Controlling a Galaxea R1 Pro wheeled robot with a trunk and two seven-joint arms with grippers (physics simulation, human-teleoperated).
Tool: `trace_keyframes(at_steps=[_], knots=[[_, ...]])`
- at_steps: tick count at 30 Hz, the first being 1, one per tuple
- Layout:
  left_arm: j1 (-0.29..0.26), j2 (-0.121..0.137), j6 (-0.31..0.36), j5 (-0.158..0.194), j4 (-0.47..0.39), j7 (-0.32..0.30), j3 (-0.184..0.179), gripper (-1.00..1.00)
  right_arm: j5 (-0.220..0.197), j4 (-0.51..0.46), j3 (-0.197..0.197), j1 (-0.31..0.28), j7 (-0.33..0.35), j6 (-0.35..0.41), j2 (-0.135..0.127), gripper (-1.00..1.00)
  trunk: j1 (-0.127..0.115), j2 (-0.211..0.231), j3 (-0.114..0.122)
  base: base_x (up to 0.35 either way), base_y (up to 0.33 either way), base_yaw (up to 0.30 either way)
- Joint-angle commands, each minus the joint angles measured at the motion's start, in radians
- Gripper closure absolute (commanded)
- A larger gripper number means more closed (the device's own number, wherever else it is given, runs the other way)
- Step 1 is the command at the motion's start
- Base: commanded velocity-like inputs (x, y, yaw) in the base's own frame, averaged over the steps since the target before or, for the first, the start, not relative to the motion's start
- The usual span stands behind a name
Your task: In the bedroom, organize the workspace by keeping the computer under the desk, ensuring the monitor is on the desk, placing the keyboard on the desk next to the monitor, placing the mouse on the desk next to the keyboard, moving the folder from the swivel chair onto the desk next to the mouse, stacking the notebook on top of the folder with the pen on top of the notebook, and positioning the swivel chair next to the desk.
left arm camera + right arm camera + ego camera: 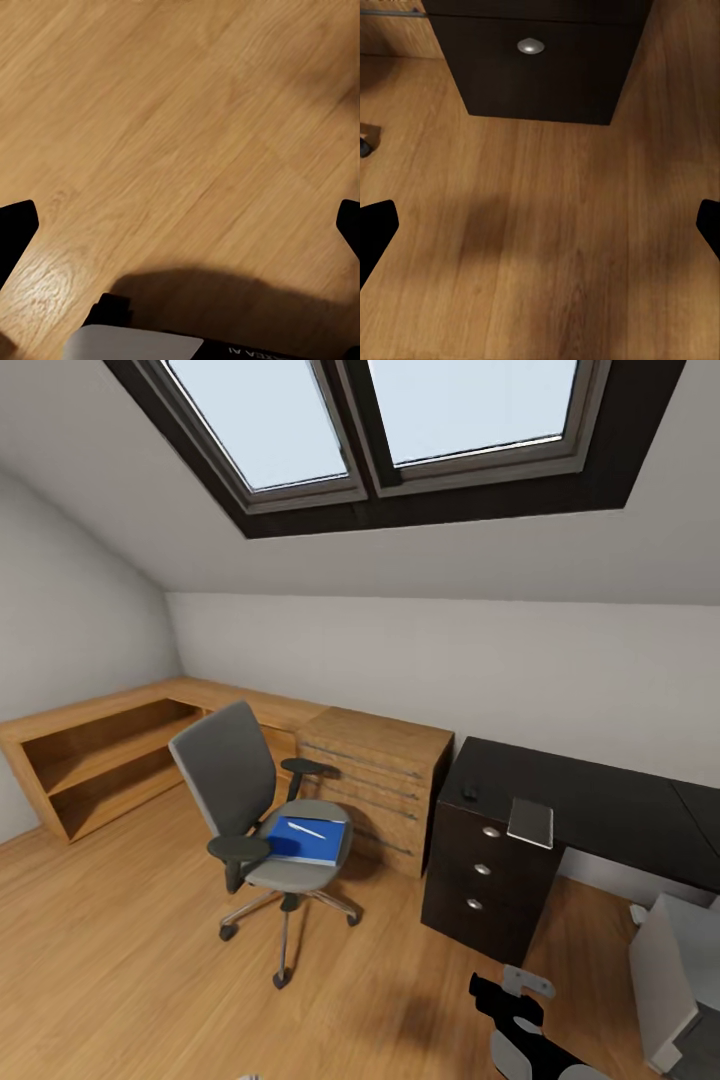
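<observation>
Well apart: folder (306, 841) on swivel chair (240, 780), jaws spread over floor (180, 135).

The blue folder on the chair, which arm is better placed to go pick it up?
Probably the left. The folder lies on the swivel chair seat, left of centre in the head view, on that arm's side. Both grippers are open over bare floor, so the robot must drive closer first.

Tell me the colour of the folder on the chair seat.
Bright blue; the folder shows best in the head view.
</observation>
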Motion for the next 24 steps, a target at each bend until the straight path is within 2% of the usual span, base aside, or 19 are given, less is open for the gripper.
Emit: trace_keyframes(at_steps=[1, 4, 17, 18, 22, 23, 24], knots=[[-0.001, 0.002, 0.003, 0.007, -0.003, 0.009, -0.007, -1.0, -0.008, -0.001, 0.009, 0.0, -0.004, -0.002, 0.0, -1.0, 0.0, -0.001, -0.001, 0.026, -0.022, 0.0], [-0.001, 0.002, 0.003, 0.007, -0.004, 0.009, -0.007, -1.0, -0.008, -0.001, 0.009, 0.0, -0.004, -0.002, 0.0, -1.0, 0.0, -0.001, -0.001, 0.017, -0.015, 0.0], [-0.001, 0.006, 0.004, 0.013, 0.015, 0.012, -0.001, -1.0, -0.003, 0.013, 0.008, 0.0, -0.004, -0.004, 0.0, -1.0, -0.05, 0.09, 0.04, 0.003, -0.002, 0.0], [-0.001, 0.008, 0.003, 0.014, 0.051, 0.014, 0.001, -1.0, 0.013, 0.018, 0.009, 0.0, -0.004, -0.024, 0.0, -1.0, -0.054, 0.097, 0.043, 0.0, 0.0, 0.0], [-0.001, 0.008, 0.003, 0.014, 0.106, 0.013, 0.002, -1.0, 0.04, 0.029, 0.009, 0.001, -0.003, -0.052, 0.0, -1.0, -0.069, 0.125, 0.055, 0.0, 0.0, 0.0], [-0.001, 0.008, 0.001, 0.016, 0.17, 0.011, 0.002, -1.0, 0.079, 0.045, 0.009, 0.006, -0.004, -0.093, 0.0, -1.0, -0.073, 0.132, 0.058, 0.0, 0.0, 0.0], [-0.001, 0.007, 0.001, 0.016, 0.186, 0.01, 0.002, -1.0, 0.087, 0.048, 0.009, 0.007, -0.004, -0.101, 0.0, -1.0, -0.077, 0.139, 0.062, 0.0, 0.0, 0.0]])
